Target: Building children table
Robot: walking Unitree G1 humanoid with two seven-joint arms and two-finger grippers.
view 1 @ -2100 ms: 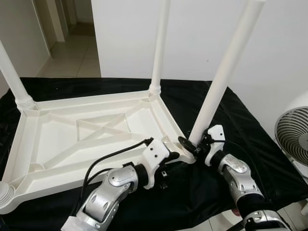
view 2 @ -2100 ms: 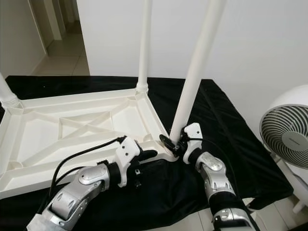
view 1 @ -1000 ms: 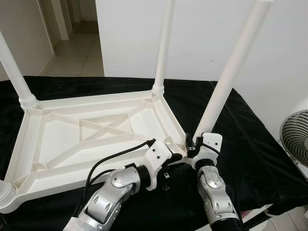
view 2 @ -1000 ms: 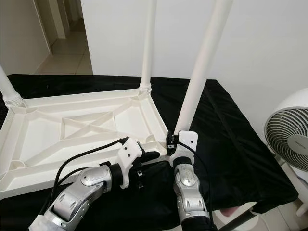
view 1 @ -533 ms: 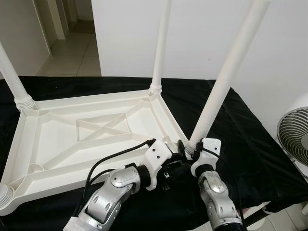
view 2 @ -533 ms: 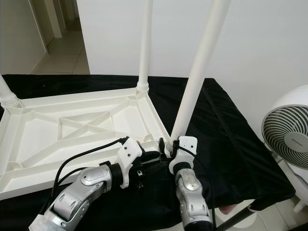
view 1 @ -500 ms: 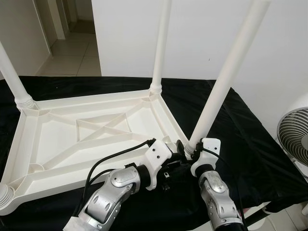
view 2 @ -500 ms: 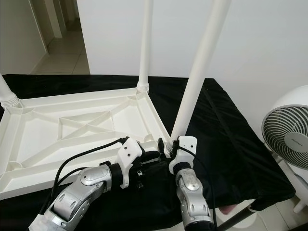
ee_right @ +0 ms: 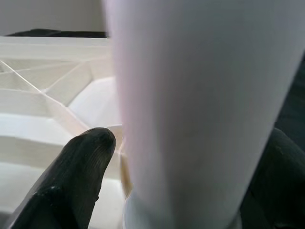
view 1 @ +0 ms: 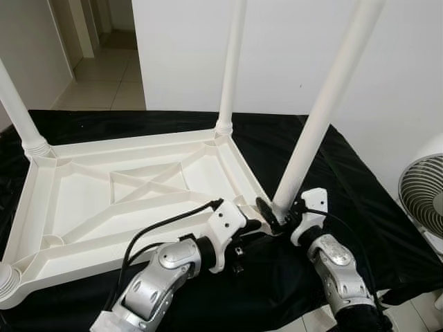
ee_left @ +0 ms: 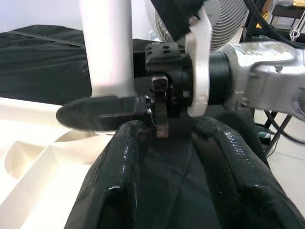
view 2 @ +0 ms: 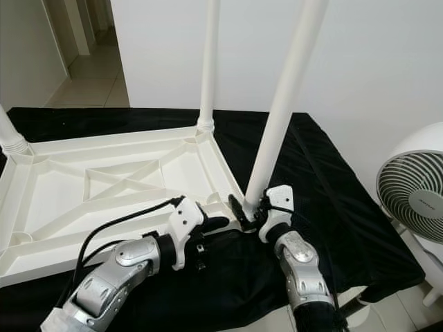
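Observation:
A white plastic children's table (view 1: 138, 180) lies upside down on a black cloth (view 1: 332, 173). Legs stand at its far right corner (view 1: 230, 62), far left corner (view 1: 17, 104) and near right corner (view 1: 322, 111); a leg base (view 1: 5, 280) shows at the near left corner. My right gripper (view 1: 280, 211) is open around the foot of the near right leg (ee_right: 190, 95), one finger (ee_right: 81, 167) on each side. My left gripper (view 1: 247, 227) is open at the table's rim just left of that corner, its fingers (ee_left: 114, 167) pointing at the right gripper.
A white fan (view 1: 422, 194) stands on the floor to the right, off the cloth's edge. A white wall (view 1: 291, 48) rises just behind the work surface. An open doorway to a tiled corridor (view 1: 104, 62) lies at the back left.
My right arm has swung from in front of the near right leg round to its right side, with the wrist turned about the leg's foot. The left arm has stayed put.

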